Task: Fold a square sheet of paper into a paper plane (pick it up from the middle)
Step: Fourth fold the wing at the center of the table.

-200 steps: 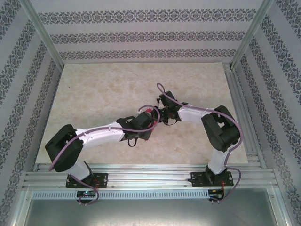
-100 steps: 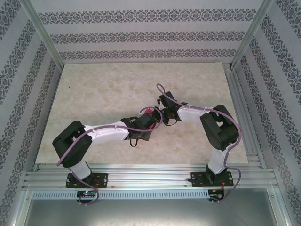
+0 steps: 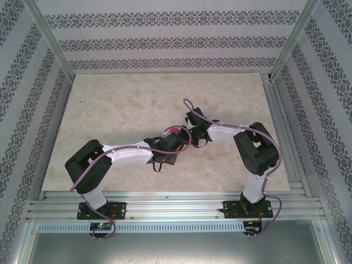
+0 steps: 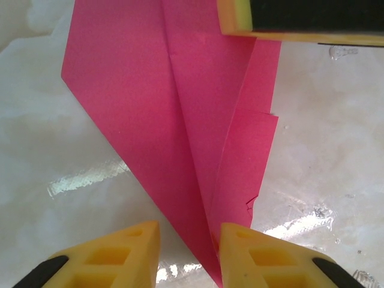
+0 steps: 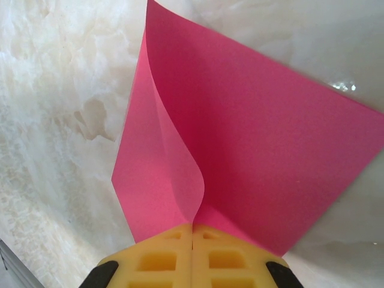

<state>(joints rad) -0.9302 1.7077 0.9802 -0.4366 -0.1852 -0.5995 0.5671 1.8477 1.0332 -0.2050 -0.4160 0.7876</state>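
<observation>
The magenta-red paper (image 4: 180, 114) is folded into a narrow pointed shape with creased layers; a small tear marks its right edge. In the top view a bit of the paper (image 3: 172, 130) peeks out between the two wrists at mid-table. My left gripper (image 4: 189, 255) is open, and the paper's pointed tip runs down between its fingers, touching the inner face of the right finger (image 4: 240, 246). My right gripper (image 5: 192, 231) is shut on the paper (image 5: 258, 156), pinching two curved layers that fan out above the table. The right gripper's yellow finger (image 4: 237, 17) shows at the paper's far end.
The marble-patterned tabletop (image 3: 121, 104) lies under both arms. Aluminium frame rails (image 3: 280, 115) run along the right side and the near edge. Patterned walls enclose the table on three sides.
The left arm has swung its elbow to the right and closer to the middle, and its wrist has shifted slightly toward the paper. The right arm has stayed put.
</observation>
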